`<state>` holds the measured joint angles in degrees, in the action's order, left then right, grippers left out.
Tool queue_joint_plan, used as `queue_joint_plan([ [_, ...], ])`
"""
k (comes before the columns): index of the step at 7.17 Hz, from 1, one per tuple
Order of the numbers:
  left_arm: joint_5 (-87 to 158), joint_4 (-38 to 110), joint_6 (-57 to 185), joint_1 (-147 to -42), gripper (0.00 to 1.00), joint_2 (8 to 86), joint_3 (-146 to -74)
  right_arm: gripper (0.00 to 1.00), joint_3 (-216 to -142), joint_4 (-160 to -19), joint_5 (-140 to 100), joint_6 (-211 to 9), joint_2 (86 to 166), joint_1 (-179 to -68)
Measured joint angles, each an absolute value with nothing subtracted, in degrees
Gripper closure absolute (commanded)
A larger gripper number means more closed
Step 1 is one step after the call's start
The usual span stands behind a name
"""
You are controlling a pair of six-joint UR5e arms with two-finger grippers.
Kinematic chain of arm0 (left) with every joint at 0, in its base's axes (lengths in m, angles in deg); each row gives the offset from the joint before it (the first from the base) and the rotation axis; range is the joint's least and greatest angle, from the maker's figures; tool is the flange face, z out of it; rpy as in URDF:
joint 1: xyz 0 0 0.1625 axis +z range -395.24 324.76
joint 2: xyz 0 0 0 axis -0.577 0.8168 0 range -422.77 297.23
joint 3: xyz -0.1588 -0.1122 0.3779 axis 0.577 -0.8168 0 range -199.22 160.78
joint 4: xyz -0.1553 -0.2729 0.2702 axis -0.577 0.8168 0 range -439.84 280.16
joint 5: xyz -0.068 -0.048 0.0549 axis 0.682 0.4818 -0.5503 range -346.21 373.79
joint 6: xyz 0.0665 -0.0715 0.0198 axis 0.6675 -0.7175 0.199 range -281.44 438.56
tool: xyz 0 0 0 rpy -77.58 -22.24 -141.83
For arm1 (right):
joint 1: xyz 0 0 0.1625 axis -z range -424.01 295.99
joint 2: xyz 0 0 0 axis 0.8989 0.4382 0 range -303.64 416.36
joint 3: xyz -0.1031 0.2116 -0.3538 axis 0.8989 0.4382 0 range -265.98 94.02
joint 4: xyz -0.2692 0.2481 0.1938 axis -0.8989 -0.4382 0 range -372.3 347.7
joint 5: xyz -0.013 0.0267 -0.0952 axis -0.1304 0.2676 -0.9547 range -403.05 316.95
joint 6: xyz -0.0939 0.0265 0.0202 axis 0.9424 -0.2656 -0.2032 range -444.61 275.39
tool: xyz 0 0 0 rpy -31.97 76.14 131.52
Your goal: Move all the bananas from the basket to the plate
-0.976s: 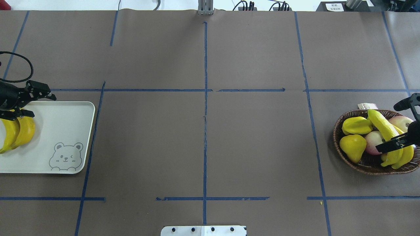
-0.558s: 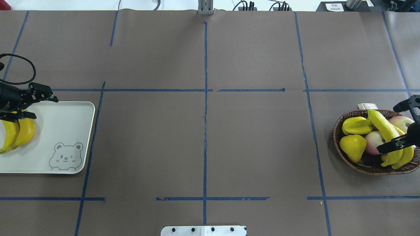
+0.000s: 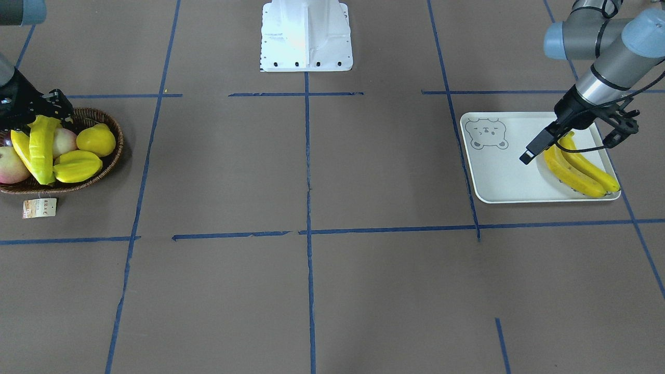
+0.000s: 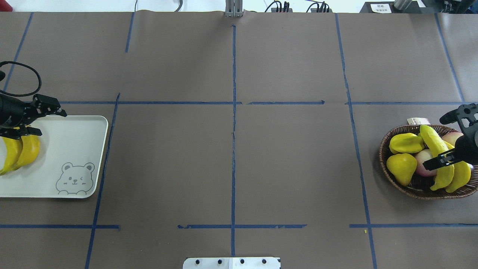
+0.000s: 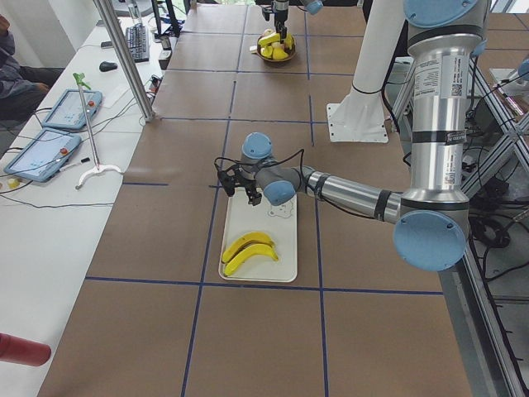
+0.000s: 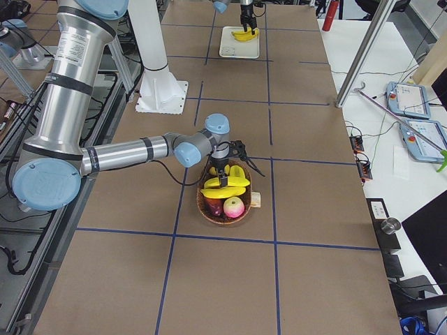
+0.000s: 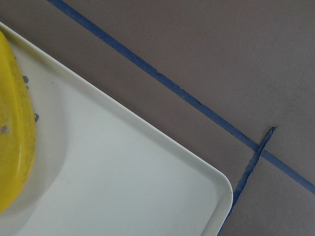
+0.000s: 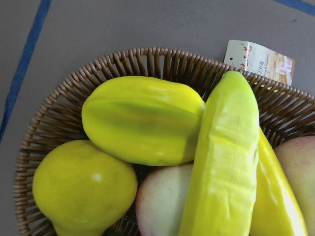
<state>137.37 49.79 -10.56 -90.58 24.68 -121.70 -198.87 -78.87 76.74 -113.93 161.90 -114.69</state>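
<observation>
Basket (image 4: 420, 188), right end of the table (image 4: 291, 157): 2 bananas are lying in it. The paler top banana (image 4: 435, 149) is resting across the apples (image 4: 422, 164), long axis running far rim to near rim, far end pointing toward the paper tag (image 4: 418, 120). The orange-yellow banana (image 4: 462, 176) is lying just beside it, roughly parallel. My right gripper (image 4: 438, 142) is hovering over the top one, jaws released and spread wide, 1 finger crossing it; contact I cannot tell.

Plate (image 4: 74, 142), left end: 2 bananas (image 4: 20, 151) are lying side by side, touching, long axes running far to near, far ends under my left gripper (image 4: 45, 120), whose jaws are released, gripping nothing.

Table is wearing brown covering with a blue tape grid. A white bench (image 5: 33, 223) is carrying tablets (image 5: 45, 153) alongside.
</observation>
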Motion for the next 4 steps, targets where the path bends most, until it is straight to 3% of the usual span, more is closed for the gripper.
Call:
queue_joint_plan([
  [2,137.36,49.79,-10.62,-90.54,0.0,24.68,-121.7,0.42,-198.54,-79.03,76.9,-113.98,161.49,-114.69],
  [4,137.42,49.8,-10.65,-90.52,0.0,24.68,-121.7,0.63,-198.16,-79.14,77.15,-114.04,161.5,-114.75],
])
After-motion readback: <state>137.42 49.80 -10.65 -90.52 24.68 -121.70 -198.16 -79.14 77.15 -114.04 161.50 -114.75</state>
